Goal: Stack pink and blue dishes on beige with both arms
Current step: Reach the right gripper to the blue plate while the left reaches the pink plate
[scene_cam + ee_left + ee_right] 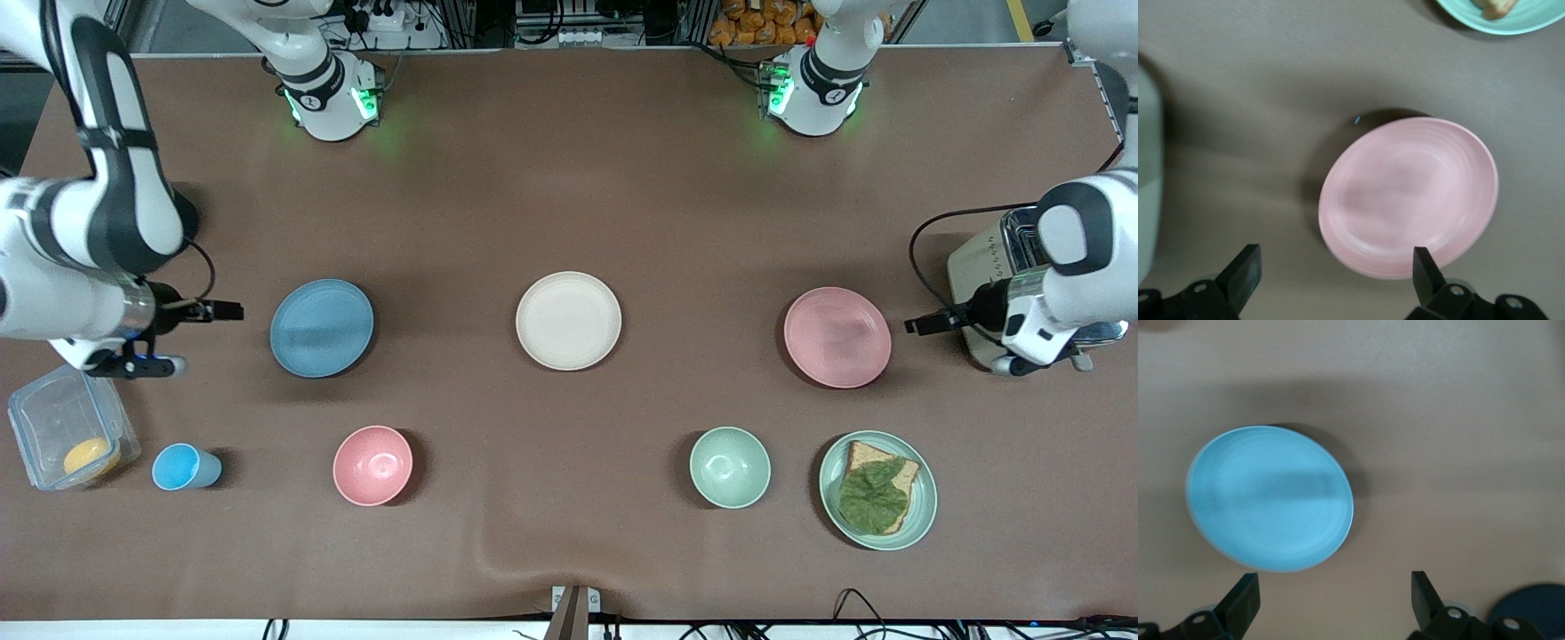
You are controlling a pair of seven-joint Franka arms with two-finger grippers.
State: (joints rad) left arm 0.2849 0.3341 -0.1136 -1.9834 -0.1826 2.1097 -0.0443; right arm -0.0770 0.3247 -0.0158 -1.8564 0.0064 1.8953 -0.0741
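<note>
On the brown cloth-covered table (569,178), three flat, round, matte plates with shallow rims lie in a row: the blue plate (322,327) toward the right arm's end, the beige plate (569,320) in the middle, the pink plate (837,337) toward the left arm's end, all well apart. The right gripper (227,310) hovers just beside the blue plate with its black fingers spread apart and nothing between them. The left gripper (917,325) hovers near the pink plate, its fingers likewise apart and empty. Nearer the front camera stand a small blue cup (185,468), a deep pink bowl (373,465), a pale green bowl (730,467) and a green plate (916,524) bearing bread and a leaf. No writing is legible.
</note>
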